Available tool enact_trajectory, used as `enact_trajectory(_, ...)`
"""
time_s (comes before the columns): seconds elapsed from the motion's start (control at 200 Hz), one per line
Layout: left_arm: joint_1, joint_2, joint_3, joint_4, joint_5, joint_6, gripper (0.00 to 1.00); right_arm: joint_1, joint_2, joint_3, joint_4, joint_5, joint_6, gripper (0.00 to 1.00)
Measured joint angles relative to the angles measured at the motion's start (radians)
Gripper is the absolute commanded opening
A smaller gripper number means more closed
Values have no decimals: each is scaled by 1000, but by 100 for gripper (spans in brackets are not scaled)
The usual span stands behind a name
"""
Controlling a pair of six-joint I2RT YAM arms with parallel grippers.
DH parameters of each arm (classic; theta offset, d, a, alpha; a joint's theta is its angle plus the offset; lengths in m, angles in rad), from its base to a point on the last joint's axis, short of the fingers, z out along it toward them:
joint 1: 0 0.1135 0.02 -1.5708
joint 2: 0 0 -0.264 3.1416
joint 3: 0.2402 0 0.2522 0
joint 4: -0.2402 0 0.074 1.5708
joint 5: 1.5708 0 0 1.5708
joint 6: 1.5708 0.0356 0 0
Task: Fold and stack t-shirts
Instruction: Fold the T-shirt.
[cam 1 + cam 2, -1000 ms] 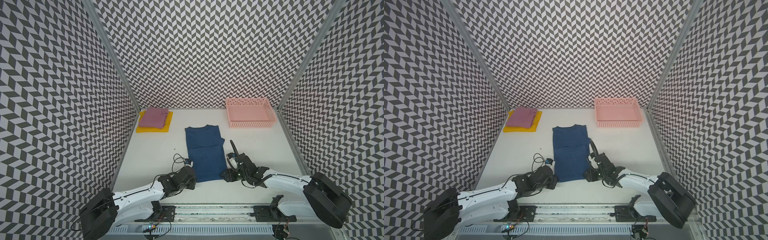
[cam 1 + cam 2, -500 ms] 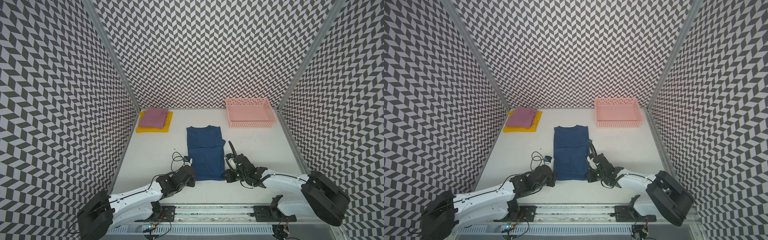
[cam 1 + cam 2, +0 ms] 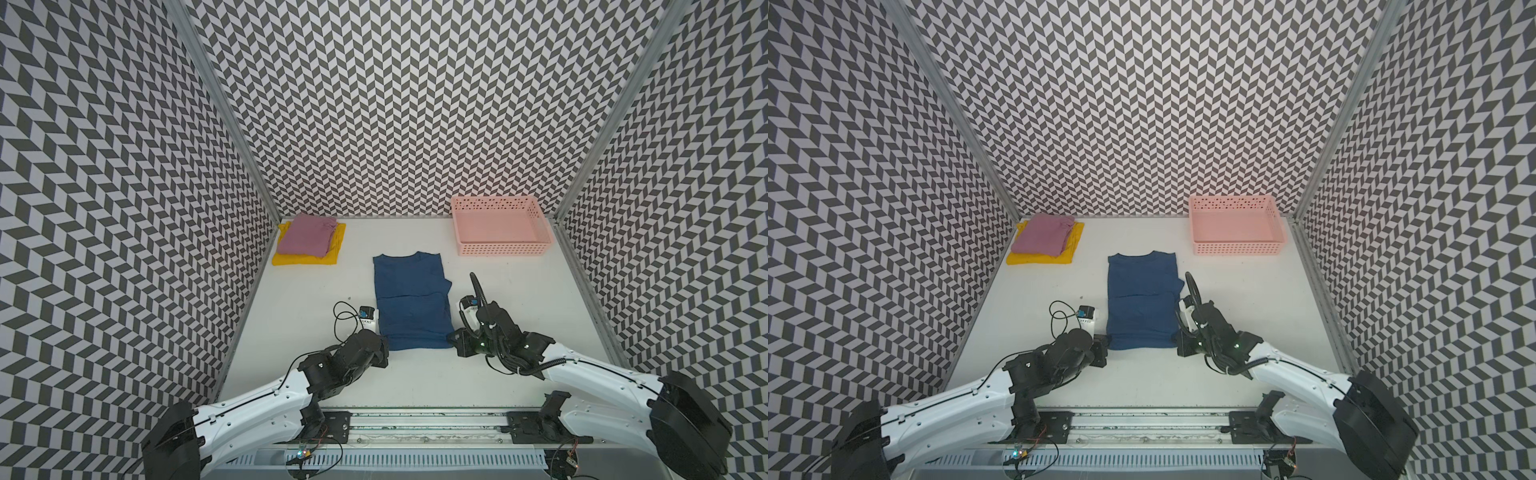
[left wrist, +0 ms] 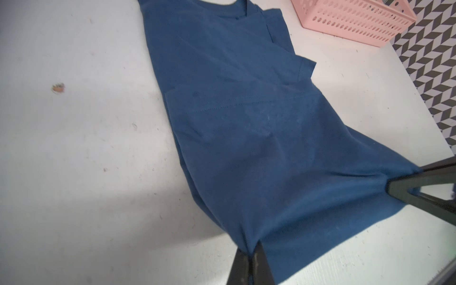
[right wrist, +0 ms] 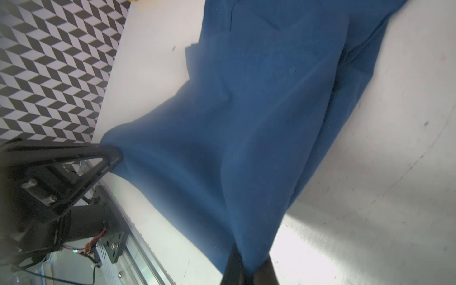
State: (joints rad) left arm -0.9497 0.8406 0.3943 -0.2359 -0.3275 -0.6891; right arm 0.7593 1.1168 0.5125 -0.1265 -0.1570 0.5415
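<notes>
The white surface (image 3: pixel 519 299) carries a navy t-shirt (image 3: pixel 409 303) lying flat at its middle, sleeves folded in and collar toward the back wall. A pink basket (image 3: pixel 500 249) stands at the back right corner. At the back left a yellow t-shirt (image 3: pixel 303 258) lies folded, with a folded mauve t-shirt (image 3: pixel 305 235) stacked on it. The left hand (image 4: pixel 251 256) is pinched closed on the navy t-shirt's near left corner. The right hand (image 5: pixel 246 269) is clamped on the near right corner.
</notes>
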Motion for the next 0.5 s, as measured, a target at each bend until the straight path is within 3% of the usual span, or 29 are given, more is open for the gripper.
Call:
enact_trajectory(0.2,147,106,117,114,-18,116,0,-11,83,156,3,113,-46,0)
enact_trajectory(0.501,312,332,291,289,26,247,0,-71,321,395,31,159,-149,0)
